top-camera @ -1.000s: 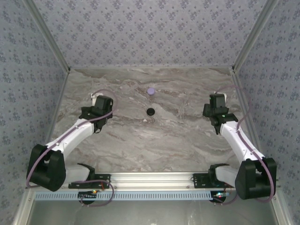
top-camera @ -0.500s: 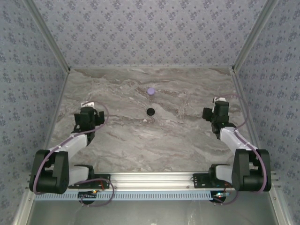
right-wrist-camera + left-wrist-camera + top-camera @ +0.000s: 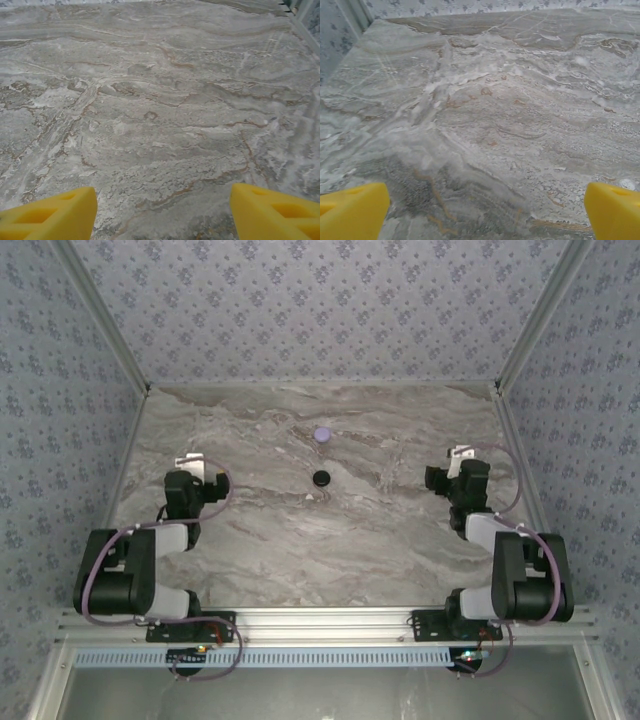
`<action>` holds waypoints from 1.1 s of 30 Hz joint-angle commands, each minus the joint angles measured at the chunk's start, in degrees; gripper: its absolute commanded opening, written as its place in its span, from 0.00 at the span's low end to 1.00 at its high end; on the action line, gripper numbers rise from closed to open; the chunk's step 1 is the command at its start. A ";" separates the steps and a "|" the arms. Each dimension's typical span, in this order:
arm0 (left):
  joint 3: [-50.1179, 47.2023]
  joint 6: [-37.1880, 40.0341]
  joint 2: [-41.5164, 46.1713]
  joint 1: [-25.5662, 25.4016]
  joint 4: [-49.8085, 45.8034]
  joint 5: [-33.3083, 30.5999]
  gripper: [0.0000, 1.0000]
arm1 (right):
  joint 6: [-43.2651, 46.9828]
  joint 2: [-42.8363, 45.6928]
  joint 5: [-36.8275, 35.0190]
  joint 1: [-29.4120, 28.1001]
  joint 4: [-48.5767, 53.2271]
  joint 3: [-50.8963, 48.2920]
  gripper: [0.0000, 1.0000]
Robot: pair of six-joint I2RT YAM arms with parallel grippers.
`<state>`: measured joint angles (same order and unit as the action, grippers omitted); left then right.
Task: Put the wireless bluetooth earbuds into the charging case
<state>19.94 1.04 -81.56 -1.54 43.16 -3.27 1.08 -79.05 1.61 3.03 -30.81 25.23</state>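
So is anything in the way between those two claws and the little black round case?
Nothing visible. Only bare table lies between the charging case and the left gripper or the right gripper. The lilac disc sits beyond the case, off both paths.

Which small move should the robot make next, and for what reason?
Probably bring the left gripper nearer the charging case for a closer look. It and the right gripper are open and empty over the table, well apart from the case, and whether earbuds sit inside is too small to tell.
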 commanded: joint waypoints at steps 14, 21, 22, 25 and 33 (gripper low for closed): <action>3.78 -2.45 -6.20 2.28 3.06 0.37 0.99 | 0.76 -7.52 0.97 -0.33 -12.87 -2.12 0.91; 3.78 -2.45 -6.17 2.50 3.12 0.63 0.99 | 0.76 -7.55 1.03 -0.30 -12.65 -2.12 1.00; 3.74 -2.44 -6.16 2.50 3.12 0.59 0.99 | 0.76 -7.57 1.03 -0.39 -12.70 -2.12 1.00; 3.79 -2.44 -6.17 2.46 3.16 0.63 0.99 | 0.76 -7.57 1.10 -0.34 -12.70 -2.12 1.00; 3.79 -2.43 -6.18 2.49 3.07 0.62 0.99 | 0.76 -7.55 1.05 -0.30 -12.70 -2.12 1.00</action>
<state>22.63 -0.69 -87.44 0.75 46.26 -2.37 1.37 -86.28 2.83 2.96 -41.95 23.44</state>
